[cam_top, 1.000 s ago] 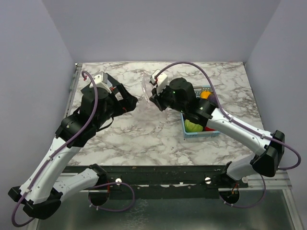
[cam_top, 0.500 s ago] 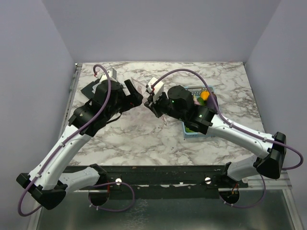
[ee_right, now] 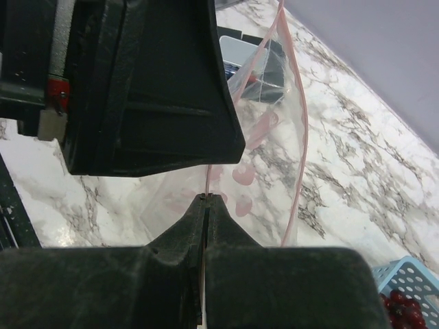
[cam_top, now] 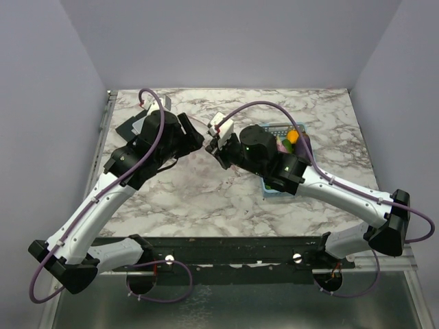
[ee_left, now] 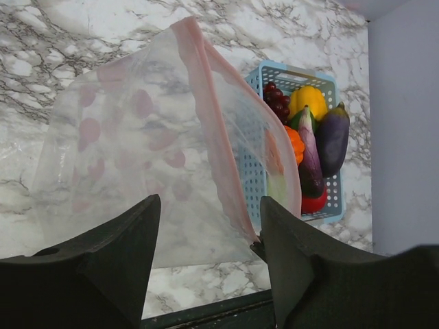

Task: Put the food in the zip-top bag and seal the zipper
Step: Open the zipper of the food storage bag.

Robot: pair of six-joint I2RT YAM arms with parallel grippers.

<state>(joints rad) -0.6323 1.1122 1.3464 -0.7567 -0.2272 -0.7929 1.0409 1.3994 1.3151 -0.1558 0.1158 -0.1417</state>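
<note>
Grippers meet tip to tip above the middle of the table in the top view. The left gripper and right gripper stand just beside each other, and how far either opens cannot be told from here. The basket lies behind the right gripper, partly under that arm, with food in it.

In the left wrist view the left gripper's fingers are spread wide and grip nothing. The bag hangs just past the tips, spanning the gap between them and rising above. Its zipper runs down toward the right-hand finger and ends just beside that finger's inner edge, where a small dark tip holds the bag's corner. The mouth gapes toward the basket. Beyond that right-hand finger the food is all in the basket: grapes, a yellow piece, two eggplants, a pumpkin and a tomato. The cabbage shows through the plastic.

In the right wrist view the right gripper's fingers are pressed together, pinching the bag's edge between the tips. The bag rises away from them, its mouth open with the zipper looping upward. One dark finger of the left gripper looms just above the tips, beside the bag; whether it touches cannot be told. A corner of the basket with grapes lies off to the lower right, well apart.
</note>
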